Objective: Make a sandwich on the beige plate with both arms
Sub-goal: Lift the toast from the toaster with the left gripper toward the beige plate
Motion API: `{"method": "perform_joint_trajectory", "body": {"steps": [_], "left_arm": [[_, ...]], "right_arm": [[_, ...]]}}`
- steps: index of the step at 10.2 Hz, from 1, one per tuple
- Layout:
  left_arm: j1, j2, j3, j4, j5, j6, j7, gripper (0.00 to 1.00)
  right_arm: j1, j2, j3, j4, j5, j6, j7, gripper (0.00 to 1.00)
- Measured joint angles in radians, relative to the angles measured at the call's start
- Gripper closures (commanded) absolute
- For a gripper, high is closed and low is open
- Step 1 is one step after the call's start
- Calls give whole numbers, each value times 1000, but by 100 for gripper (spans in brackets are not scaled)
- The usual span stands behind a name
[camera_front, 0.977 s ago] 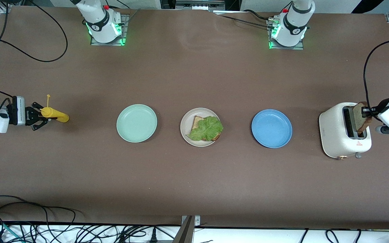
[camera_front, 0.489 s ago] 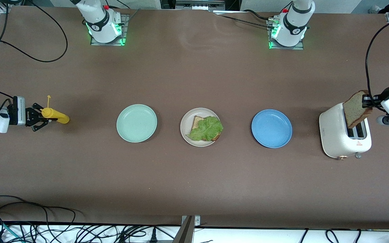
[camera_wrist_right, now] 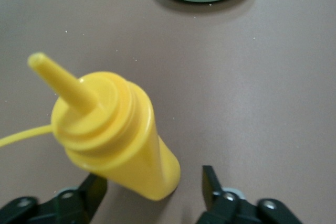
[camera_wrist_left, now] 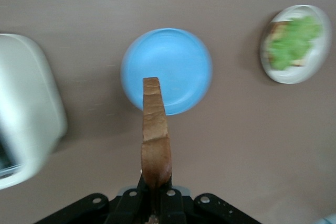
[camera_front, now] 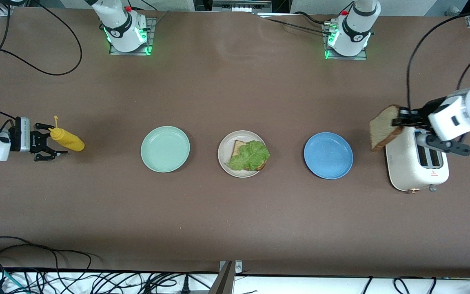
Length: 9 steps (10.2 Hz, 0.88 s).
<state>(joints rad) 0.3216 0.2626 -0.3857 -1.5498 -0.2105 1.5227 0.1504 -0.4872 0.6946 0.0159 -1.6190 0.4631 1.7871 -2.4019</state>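
Brown table (camera_front: 235,212) with cables (camera_front: 35,265) along its near edge; left gripper (camera_front: 402,118) clamping bread slice (camera_front: 384,127), right gripper (camera_front: 47,143) wide.

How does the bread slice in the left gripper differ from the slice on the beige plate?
The held bread slice hangs bare and on edge in the shut left gripper beside the toaster. The plated slice lies flat on the beige plate, mostly covered by lettuce. Both are brown-crusted bread.

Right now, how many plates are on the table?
3, in a row: the mint-green plate toward the right arm's end, the beige plate with bread and lettuce in the middle, the blue plate beside the toaster.
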Motion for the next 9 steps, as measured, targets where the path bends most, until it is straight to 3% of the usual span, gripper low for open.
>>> {"method": "perform_joint_trajectory", "body": {"steps": [2,5,9], "left_arm": [[-51,73,-1,0,-183,6,-14,100],[-136,189,-2,45,-324,52,-17,100],[-204,283,-3,78,-489,176,-19,100]], "right_arm": [[-29,-1,0,22,0,2,-1,15],[-45,-5,1,123,-25,2,59,15],[0,-64,26,263,-127,-17,511,17]]}}
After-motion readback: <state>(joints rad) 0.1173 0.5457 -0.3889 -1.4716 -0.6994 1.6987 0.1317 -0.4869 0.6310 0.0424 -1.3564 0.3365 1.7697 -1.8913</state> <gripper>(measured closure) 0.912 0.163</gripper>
